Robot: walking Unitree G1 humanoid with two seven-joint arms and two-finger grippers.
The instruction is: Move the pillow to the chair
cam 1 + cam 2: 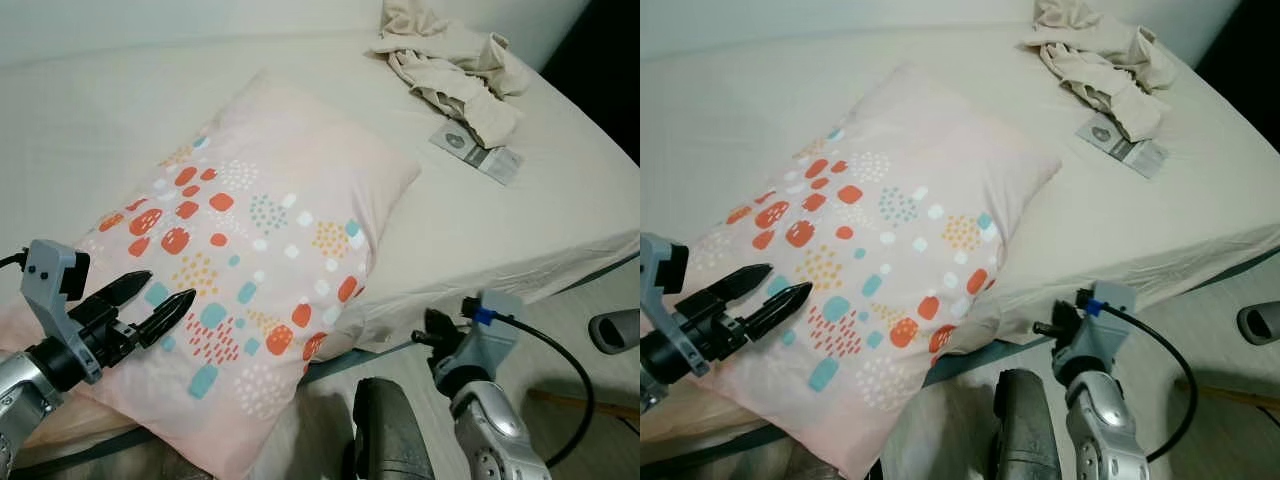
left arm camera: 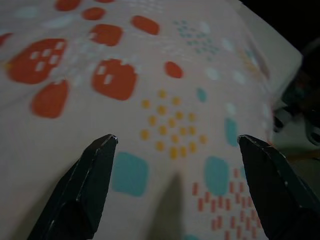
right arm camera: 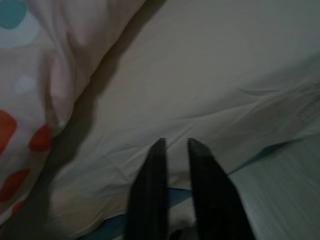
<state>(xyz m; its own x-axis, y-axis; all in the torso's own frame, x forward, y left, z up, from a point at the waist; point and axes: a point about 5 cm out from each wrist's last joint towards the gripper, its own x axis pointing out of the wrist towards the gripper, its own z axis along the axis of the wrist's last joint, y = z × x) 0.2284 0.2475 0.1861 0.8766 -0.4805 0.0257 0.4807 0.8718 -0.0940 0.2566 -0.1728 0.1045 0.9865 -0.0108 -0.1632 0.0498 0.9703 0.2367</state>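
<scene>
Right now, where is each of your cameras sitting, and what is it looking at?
Left eye view: on my head, looking down at the pillow on the bed; my left hand hovers over it, fingers apart.
Right eye view: beside the first eye, facing the same way; my right arm is low by the bed edge.
Left wrist view: looks along two spread fingers at the pillow's spots.
Right wrist view: looks along the right hand, nearly closed, at the sheet and a pillow corner.
Shared: all four show the pillow.

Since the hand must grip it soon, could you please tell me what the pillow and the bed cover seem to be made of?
The pillow: soft matte woven fabric, probably cotton, printed with orange and teal dots, plump and creasing. The bed cover: thin matte cream cloth, wrinkled at the edge.
</scene>
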